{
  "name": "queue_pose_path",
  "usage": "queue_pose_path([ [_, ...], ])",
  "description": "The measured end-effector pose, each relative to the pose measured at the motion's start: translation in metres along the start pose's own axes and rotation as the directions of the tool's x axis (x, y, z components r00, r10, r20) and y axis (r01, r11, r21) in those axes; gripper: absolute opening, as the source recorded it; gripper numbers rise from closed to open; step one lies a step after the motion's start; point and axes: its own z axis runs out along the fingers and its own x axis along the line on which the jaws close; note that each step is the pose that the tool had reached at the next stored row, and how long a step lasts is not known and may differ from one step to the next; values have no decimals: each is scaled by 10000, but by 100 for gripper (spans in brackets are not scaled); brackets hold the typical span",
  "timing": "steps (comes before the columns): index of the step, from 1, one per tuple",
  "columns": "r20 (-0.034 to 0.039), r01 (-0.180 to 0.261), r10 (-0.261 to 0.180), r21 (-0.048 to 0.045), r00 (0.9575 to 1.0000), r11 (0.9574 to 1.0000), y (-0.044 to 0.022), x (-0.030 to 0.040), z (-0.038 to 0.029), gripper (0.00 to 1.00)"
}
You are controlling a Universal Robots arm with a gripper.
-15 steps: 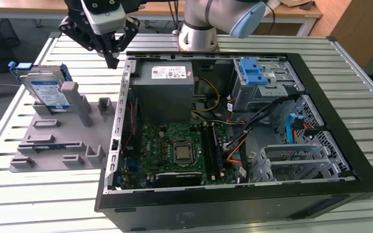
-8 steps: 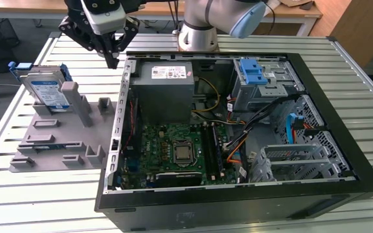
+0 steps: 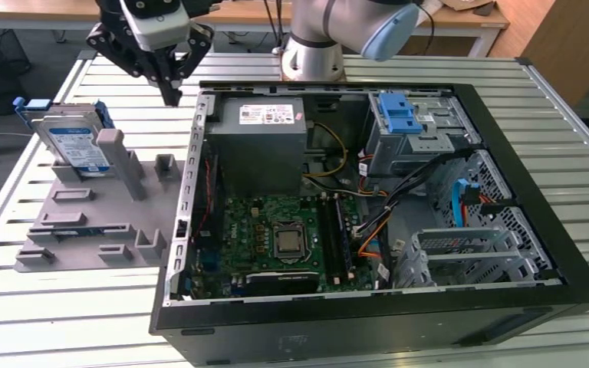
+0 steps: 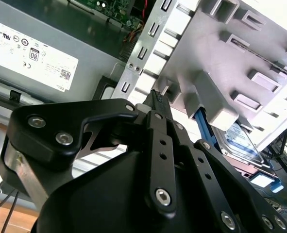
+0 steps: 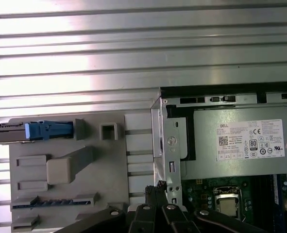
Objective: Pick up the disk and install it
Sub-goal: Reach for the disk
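Note:
The disk (image 3: 74, 143) is a silver drive with a white-and-blue label in a blue carrier. It stands on edge at the far end of the grey fixture (image 3: 90, 230), at the exterior view's left. Its blue edge shows in the first wrist view (image 5: 47, 130), and part of its label in the second wrist view (image 4: 244, 141). My gripper (image 3: 172, 93) hangs above the table between the fixture and the open computer case (image 3: 540, 230). It is well apart from the disk, its black fingers (image 4: 156, 104) drawn together to a point with nothing between them.
The case lies open with the grey power supply (image 3: 258, 142), the motherboard (image 3: 284, 238), cables and a blue-latched drive cage (image 3: 405, 116) inside. The fixture carries several upright grey posts (image 3: 110, 149). The slatted metal table (image 3: 59, 307) extends around both.

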Motion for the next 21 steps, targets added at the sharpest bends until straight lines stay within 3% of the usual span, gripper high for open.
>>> queue_pose_path([
  [7,0,0,0,0,10000,10000,5,163,-2,11],
  [21,0,1,-1,0,10000,10000,0,216,10,11],
])
